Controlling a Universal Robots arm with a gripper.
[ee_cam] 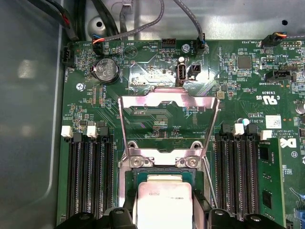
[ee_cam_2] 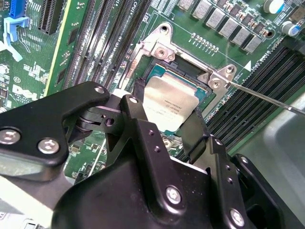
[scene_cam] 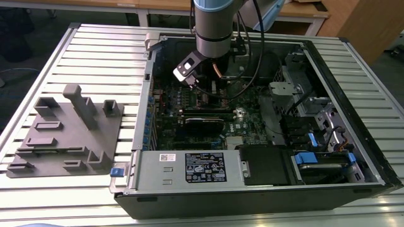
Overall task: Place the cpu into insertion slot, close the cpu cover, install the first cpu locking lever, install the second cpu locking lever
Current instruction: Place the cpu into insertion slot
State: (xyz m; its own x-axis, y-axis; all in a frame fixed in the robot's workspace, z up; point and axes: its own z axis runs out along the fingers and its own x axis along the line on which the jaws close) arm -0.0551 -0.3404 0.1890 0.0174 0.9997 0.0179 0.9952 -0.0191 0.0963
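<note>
The exterior view alone showed the setting: one slatted table (scene_cam: 94,52), one open computer case (scene_cam: 353,61) on it, and one grey moulded fixture (scene_cam: 69,132) lying at the exterior view's left of the case. The single arm (scene_cam: 215,28) reached down into the case.

In the first wrist view, the green circuit board (ee_cam: 238,95) carried two banks of long black slots (ee_cam: 90,176), one on each side of the socket, and one coin cell (ee_cam: 106,70). The cpu cover (ee_cam: 167,98) stood swung open, clear of the socket.

The second wrist view gave the close detail. The gripper (ee_cam_2: 166,110) had its two black fingers (ee_cam_2: 138,114) closed against opposite edges of the one cpu (ee_cam_2: 169,102). The cpu sat squarely over the insertion slot (ee_cam_2: 155,71); whether it was fully seated could not be determined. One thin metal rod (ee_cam_2: 267,98) extended from the socket frame.
</note>
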